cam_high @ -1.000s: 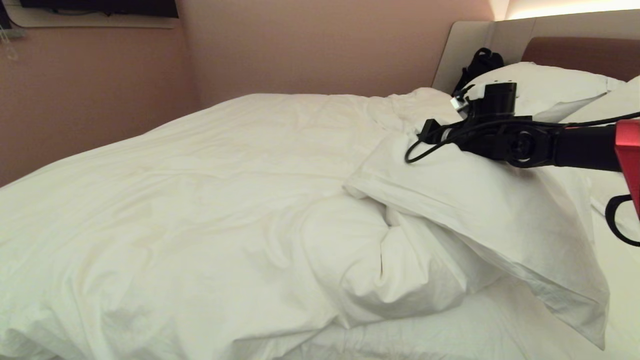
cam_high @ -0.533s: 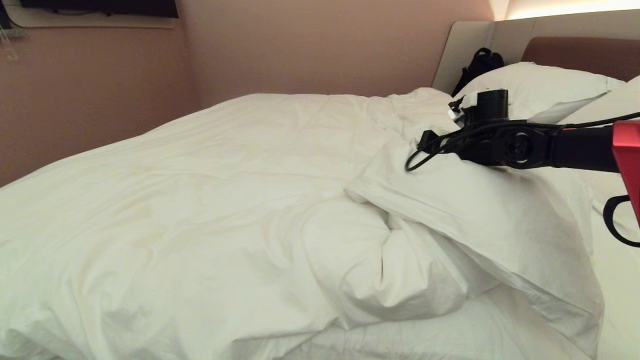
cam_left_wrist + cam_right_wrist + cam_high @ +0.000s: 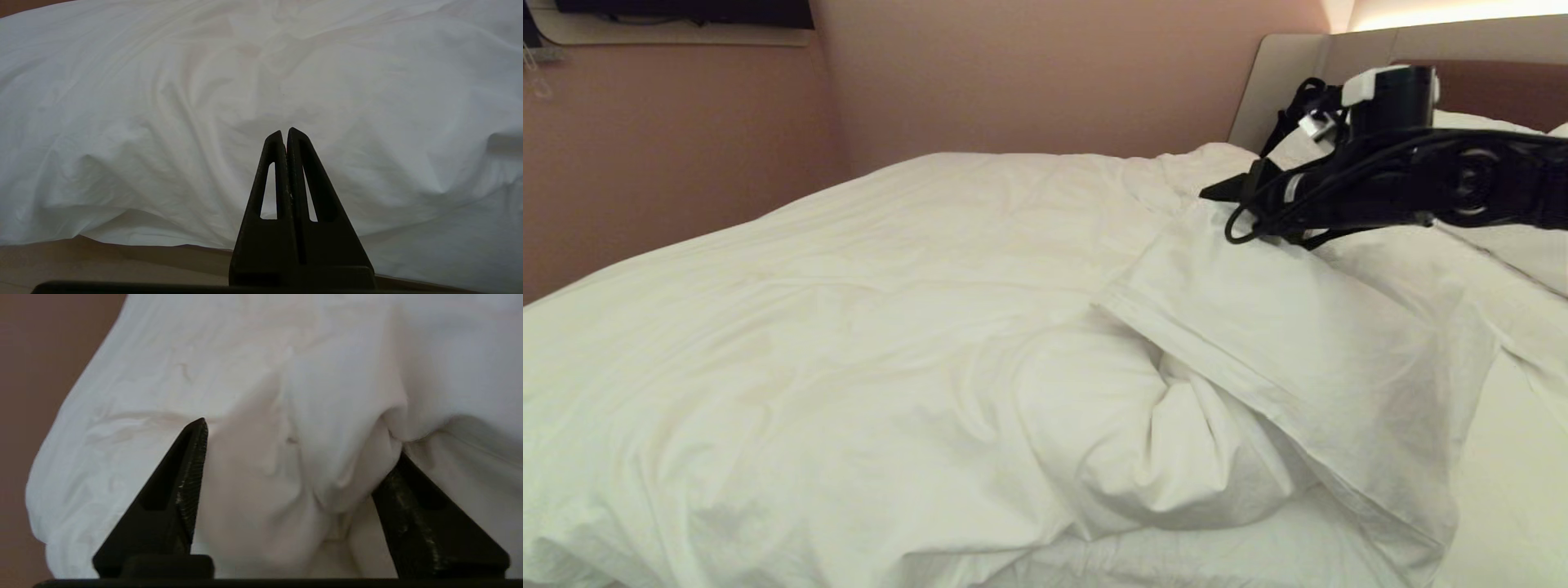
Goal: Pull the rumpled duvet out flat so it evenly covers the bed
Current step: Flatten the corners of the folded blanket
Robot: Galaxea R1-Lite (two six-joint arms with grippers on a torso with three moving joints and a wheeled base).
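Right gripper [image 3: 300,435] spread wide over the puffy, creased white duvet [image 3: 866,343]; left gripper [image 3: 284,134] pressed together, parked.

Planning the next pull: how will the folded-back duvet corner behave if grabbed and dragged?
Probably floppy: the duvet bunches into soft creases between the open right gripper fingers. Likely light but bulky, since it mounds puffily. It may drag unevenly, as the flap lies folded over.

White duvet [image 3: 890,327], black right gripper [image 3: 294,498], dusty pink wall [image 3: 1013,73].
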